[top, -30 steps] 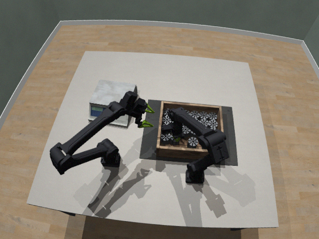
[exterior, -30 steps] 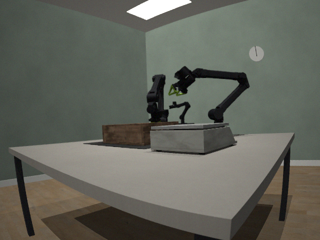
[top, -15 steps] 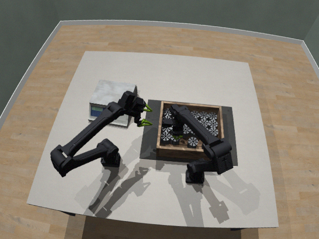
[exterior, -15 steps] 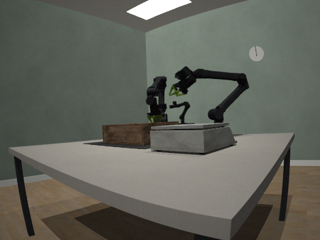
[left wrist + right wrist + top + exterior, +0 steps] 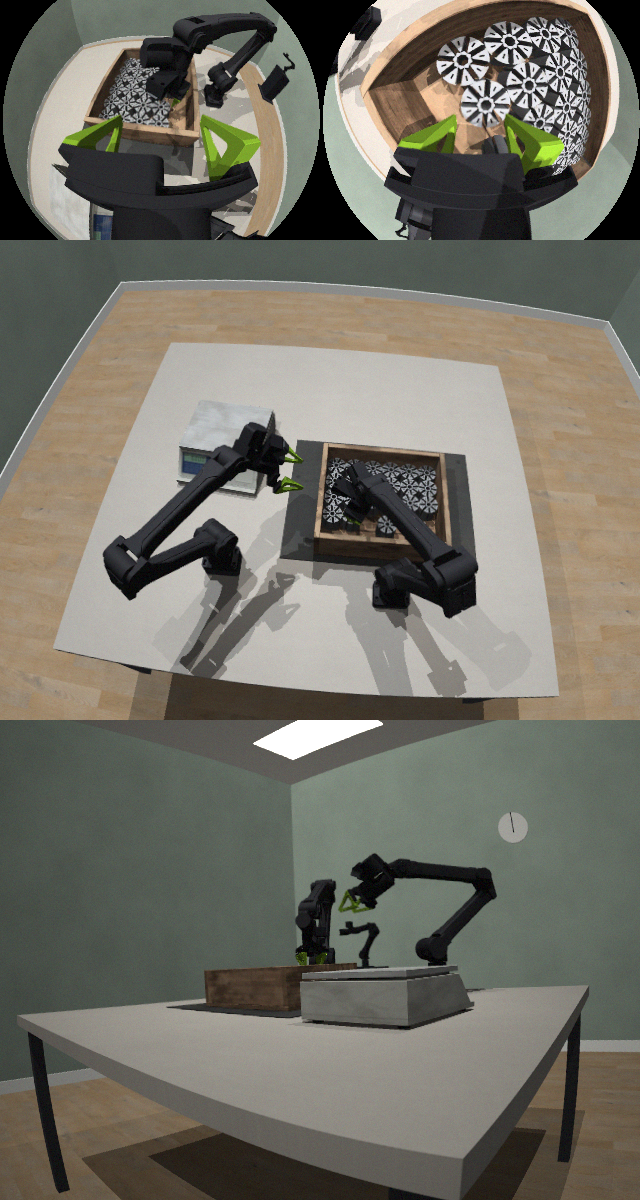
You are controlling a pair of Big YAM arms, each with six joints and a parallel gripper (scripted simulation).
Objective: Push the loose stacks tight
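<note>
The crate (image 5: 379, 544) (image 5: 248, 987) (image 5: 155, 136) holds round slotted stacks in rows. In the front row, the first stack (image 5: 332, 512) (image 5: 463, 60) stands by the left wall. The stack beside it (image 5: 486, 104) looks about touching it and the row behind. Another loose stack (image 5: 386, 525) stands upright farther right, apart from them. My right gripper (image 5: 311, 958) (image 5: 480, 118) is part open, its fingertips near the second stack's edge, nothing gripped. A shaded rounded shape between its fingers is unclear. My left gripper (image 5: 301, 474) (image 5: 161, 119) is wide open and empty, left of the crate.
A scale (image 5: 227, 420) (image 5: 356, 1001) stands left of the crate, beneath the left arm. The crate rests on a dark mat (image 5: 300, 508). Bare crate floor shows by the front wall. The right arm reaches over the crate and hides some stacks in the top view.
</note>
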